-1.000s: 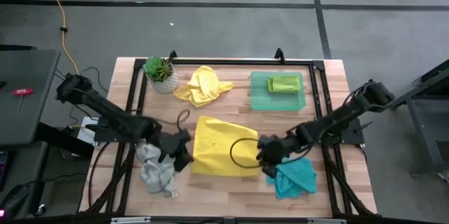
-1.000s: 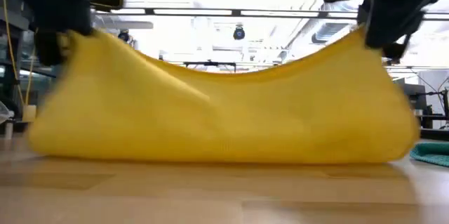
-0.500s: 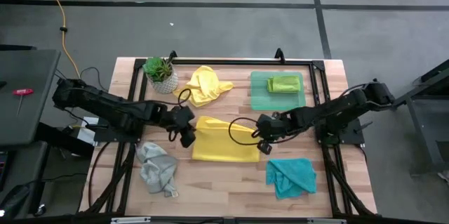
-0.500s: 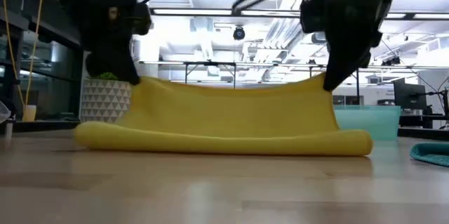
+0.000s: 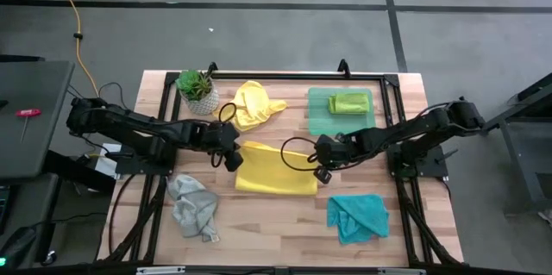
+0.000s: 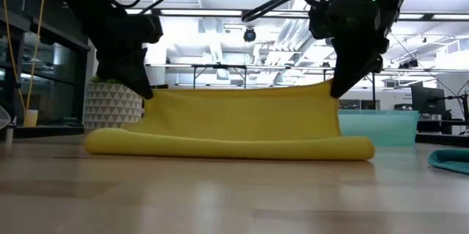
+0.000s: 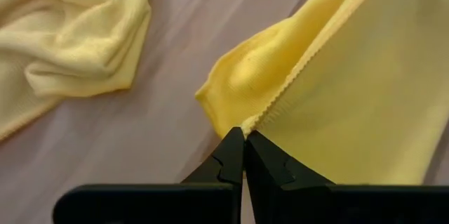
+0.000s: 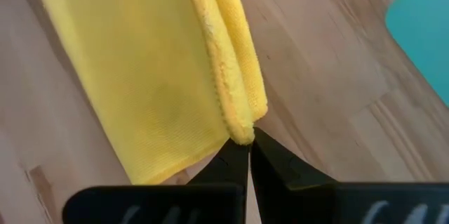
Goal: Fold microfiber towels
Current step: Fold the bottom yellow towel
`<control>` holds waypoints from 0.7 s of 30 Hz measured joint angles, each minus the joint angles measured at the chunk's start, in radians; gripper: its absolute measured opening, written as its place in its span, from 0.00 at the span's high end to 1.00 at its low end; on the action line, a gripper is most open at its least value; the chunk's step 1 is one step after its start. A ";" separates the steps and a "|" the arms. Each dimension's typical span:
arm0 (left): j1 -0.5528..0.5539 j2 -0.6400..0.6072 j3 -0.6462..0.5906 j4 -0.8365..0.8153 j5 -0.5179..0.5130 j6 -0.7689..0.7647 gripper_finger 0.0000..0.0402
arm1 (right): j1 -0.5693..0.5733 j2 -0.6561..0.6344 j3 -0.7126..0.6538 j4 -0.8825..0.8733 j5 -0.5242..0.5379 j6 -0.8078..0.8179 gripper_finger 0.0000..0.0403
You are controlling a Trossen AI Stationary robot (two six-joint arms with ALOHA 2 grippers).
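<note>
Change since a moment ago: we see the yellow towel point(image 5: 276, 170) now doubled over on the table point(image 5: 285, 223); a second ago it hung wide between the arms near the front edge, half a second ago it was almost as now, and its held edge now sits a little farther back.
Front of table: we count one grey towel point(image 5: 192, 207) crumpled at front left and one teal-blue towel point(image 5: 356, 215) bunched at front right, both lying where they lay before.
Middle, task towel: the folded yellow towel rests in the table's centre, fold toward the front, its upper layer raised at the two back corners.
Left gripper point(image 5: 231, 156): we see its jaws closed, pinching the towel's back left corner.
Right gripper point(image 5: 323, 168): jaws closed on the towel's right corner, only its upper layer held.
Back of table: we count one second yellow towel point(image 5: 249, 104) lying loose, one potted plant point(image 5: 197, 90) in a patterned pot at back left, and one translucent green tray point(image 5: 340, 121) at back right holding one folded lime-green towel point(image 5: 348, 103).
Towel count: we make it five, two yellow, one grey, one teal-blue, one lime green.
Arms: two.
Writing: we can read none anywhere.
</note>
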 joint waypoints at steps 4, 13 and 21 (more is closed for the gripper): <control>0.000 0.000 0.000 0.000 -0.032 0.025 1.00 | 0.000 0.000 0.000 0.000 0.008 0.007 1.00; 0.000 0.000 0.000 -0.008 -0.061 0.045 0.93 | -0.008 0.000 0.000 -0.002 0.020 0.008 0.98; 0.082 0.000 0.000 -0.042 -0.107 0.080 0.78 | -0.036 0.000 0.000 -0.003 0.053 -0.063 0.72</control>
